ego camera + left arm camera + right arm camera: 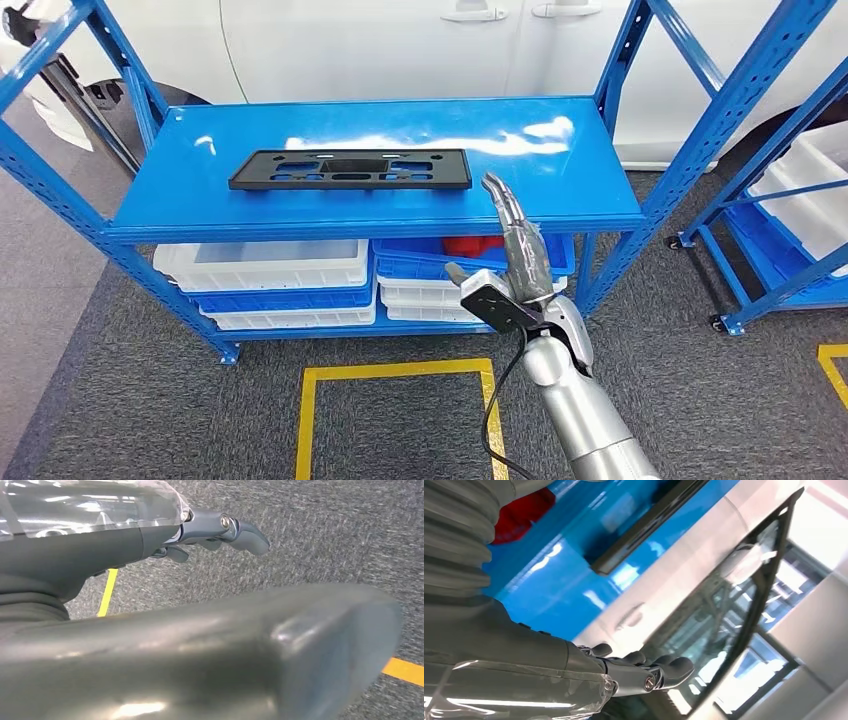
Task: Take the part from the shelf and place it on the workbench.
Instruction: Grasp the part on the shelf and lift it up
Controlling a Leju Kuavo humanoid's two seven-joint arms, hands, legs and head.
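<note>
Part, a flat black perforated plate, lay lengthwise on the top deck of the blue shelf, left of centre, untouched by either hand. The right hand was raised in front of the shelf's front edge, just right of the part and apart from it, fingers extended and spread, holding nothing. In the right wrist view the fingers appeared loosely extended with nothing between them; the part showed as a dark blurred bar on the blue deck. The left hand hung over grey carpet marked with yellow tape; its thumb, out of focus, blocked much of that view, and its fingers looked slack and empty. White and blue bins sat on the lower level, partly hidden by the deck; a red object behind the hand could not be identified. A white car stood behind, cut off by the frame.
</note>
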